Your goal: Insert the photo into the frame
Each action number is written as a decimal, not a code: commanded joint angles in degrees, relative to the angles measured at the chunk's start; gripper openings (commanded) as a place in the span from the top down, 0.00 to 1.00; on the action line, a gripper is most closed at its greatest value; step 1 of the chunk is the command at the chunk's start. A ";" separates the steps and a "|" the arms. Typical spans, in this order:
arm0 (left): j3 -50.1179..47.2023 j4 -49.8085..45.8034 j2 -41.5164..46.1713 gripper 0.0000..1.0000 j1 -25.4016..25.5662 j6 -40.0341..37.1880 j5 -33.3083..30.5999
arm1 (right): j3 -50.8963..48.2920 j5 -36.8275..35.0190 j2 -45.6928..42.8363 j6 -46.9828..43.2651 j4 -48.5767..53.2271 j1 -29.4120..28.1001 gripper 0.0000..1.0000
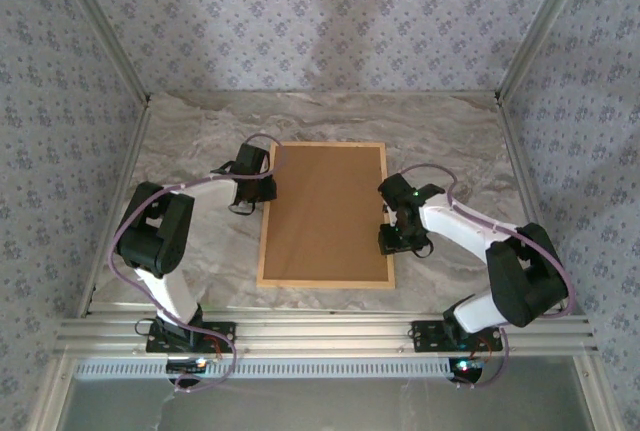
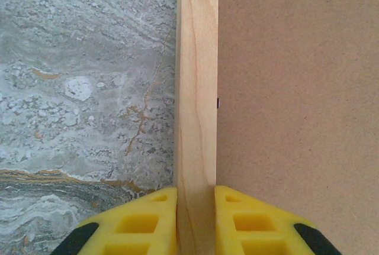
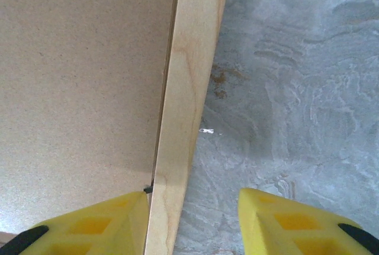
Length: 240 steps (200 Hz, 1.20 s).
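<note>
While the frame (image 1: 325, 282) lay flat and back-up on the marbled grey table (image 1: 450, 141), its plain brown backing board (image 1: 325, 213) faced the overhead camera and filled the light wooden border. It sat near the middle of the tabletop, long sides running away from the arm bases, its near short rail a little way in from the front edge.

The left gripper (image 1: 258, 194) reached in at the far half of the frame's left long rail. In the left wrist view the two yellow fingers (image 2: 148, 222) of that gripper (image 2: 196, 207) pressed against either side of the pale wooden rail (image 2: 196, 89), with no gap showing, so it was clamped on the frame. The veined table (image 2: 83, 89) lay to the outside and the brown board (image 2: 296, 107) to the inside.

The right gripper (image 1: 388, 241) stood over the right long rail, nearer the front than the left one. From the right wrist camera that gripper (image 3: 192, 207) had its jaws parted astride the rail (image 3: 189, 77). The outer finger (image 3: 278, 219) hung over bare table (image 3: 296, 89), clearly apart from the wood. The inner finger (image 3: 106, 222) sat above the board (image 3: 83, 77) just beside the rail's inner edge; whether it touched the wood could not be told from that angle. Nothing was gripped on that side.
</note>
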<state>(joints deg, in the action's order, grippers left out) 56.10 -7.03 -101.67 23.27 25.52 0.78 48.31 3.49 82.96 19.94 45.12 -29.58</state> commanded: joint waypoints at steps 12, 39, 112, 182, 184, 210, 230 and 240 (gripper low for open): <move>-1.56 -3.61 -0.82 0.80 0.96 -0.29 2.74 | 1.87 3.10 0.17 0.00 -1.72 0.76 0.52; -1.70 -3.76 -0.42 0.81 0.99 -0.34 2.65 | 3.58 8.21 0.88 0.60 -7.67 4.85 0.47; -1.43 -4.82 0.57 0.81 0.99 -0.38 2.33 | 13.99 10.74 16.79 -1.92 -18.76 15.63 0.46; -0.99 -4.97 0.34 0.80 0.96 -0.38 2.17 | 18.10 12.80 24.09 -3.42 -19.98 16.84 0.63; -0.99 -5.00 0.33 0.81 0.94 -0.45 2.18 | 18.06 12.85 24.09 -3.46 -20.05 16.84 0.63; -0.83 -5.09 0.07 0.81 0.96 -0.38 2.14 | 17.45 12.73 24.36 -3.60 -19.81 16.85 0.63; -0.72 -5.18 0.11 0.80 0.94 -0.38 2.07 | 17.04 11.85 24.05 -4.04 -19.37 16.86 0.70; -0.59 -5.19 0.26 0.79 0.95 -0.30 2.04 | 16.84 11.33 23.93 -4.29 -19.17 16.80 0.73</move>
<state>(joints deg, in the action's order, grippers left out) 56.07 -7.44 -101.41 23.33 25.52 0.78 65.36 15.77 106.15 16.82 25.10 -12.73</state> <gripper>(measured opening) 0.202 0.300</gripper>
